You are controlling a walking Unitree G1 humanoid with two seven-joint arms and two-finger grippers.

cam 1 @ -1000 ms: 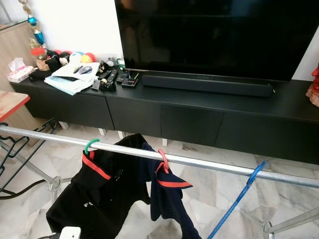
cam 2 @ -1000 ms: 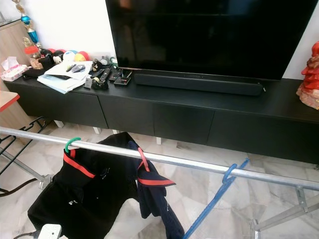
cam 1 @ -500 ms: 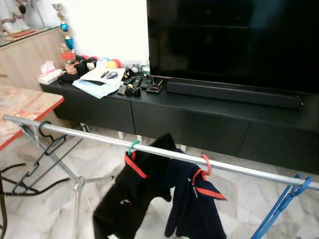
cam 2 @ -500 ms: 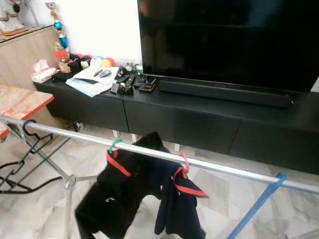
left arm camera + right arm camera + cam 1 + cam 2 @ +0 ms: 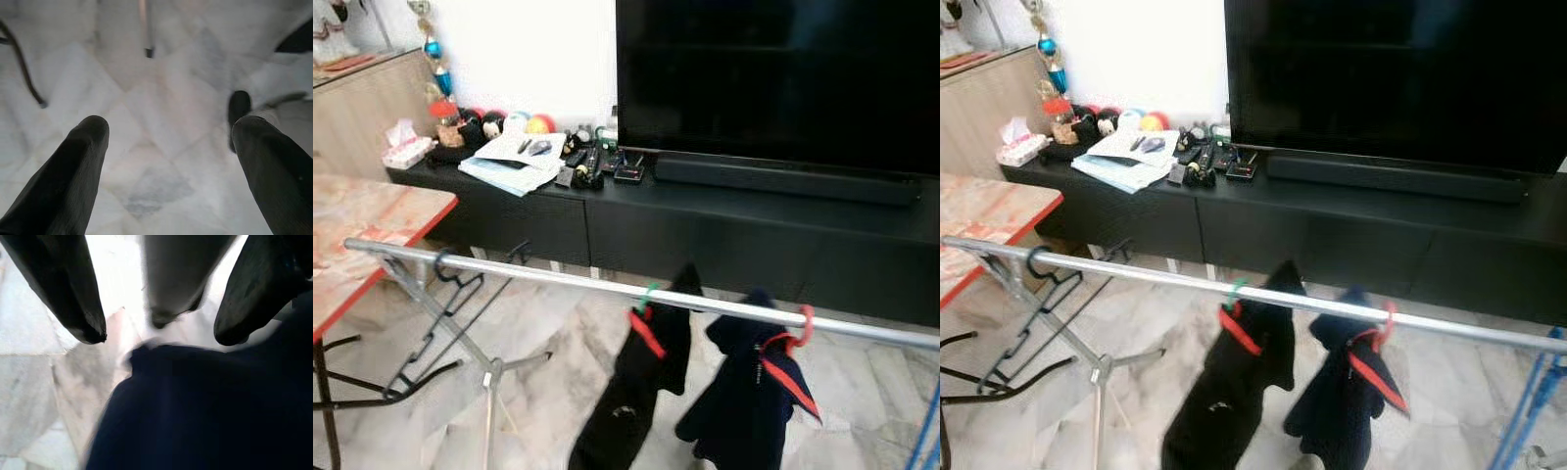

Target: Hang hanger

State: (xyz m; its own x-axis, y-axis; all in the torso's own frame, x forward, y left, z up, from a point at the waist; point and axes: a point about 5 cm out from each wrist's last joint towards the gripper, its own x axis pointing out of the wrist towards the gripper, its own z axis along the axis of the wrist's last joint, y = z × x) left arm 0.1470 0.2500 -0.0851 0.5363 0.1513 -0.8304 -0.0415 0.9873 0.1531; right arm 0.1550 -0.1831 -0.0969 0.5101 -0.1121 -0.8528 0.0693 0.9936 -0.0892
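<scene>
A silver clothes rail point(image 5: 558, 278) crosses in front of me. A black garment point(image 5: 631, 401) hangs on it from a green hanger point(image 5: 647, 295). Beside it a navy garment point(image 5: 744, 411) hangs from a red hanger point(image 5: 800, 324). Empty black hangers point(image 5: 435, 313) hang near the rail's left end. A blue hanger point(image 5: 1528, 411) hangs at the far right edge. My left gripper point(image 5: 171, 132) is open above the marble floor. My right gripper point(image 5: 159, 340) is open just over dark navy cloth point(image 5: 220, 421), with nothing between its fingers.
A long black TV console point(image 5: 754, 235) with a large TV point(image 5: 773, 78) stands behind the rail, with papers and small items point(image 5: 524, 157) on its left end. A red-edged table point(image 5: 362, 225) is at the left. The rack's legs point(image 5: 489, 392) spread on the marble floor.
The camera has turned left, so the whole scene has shifted right; the table and the rail's left end came into view. Both garments look blurred, as if swaying.
</scene>
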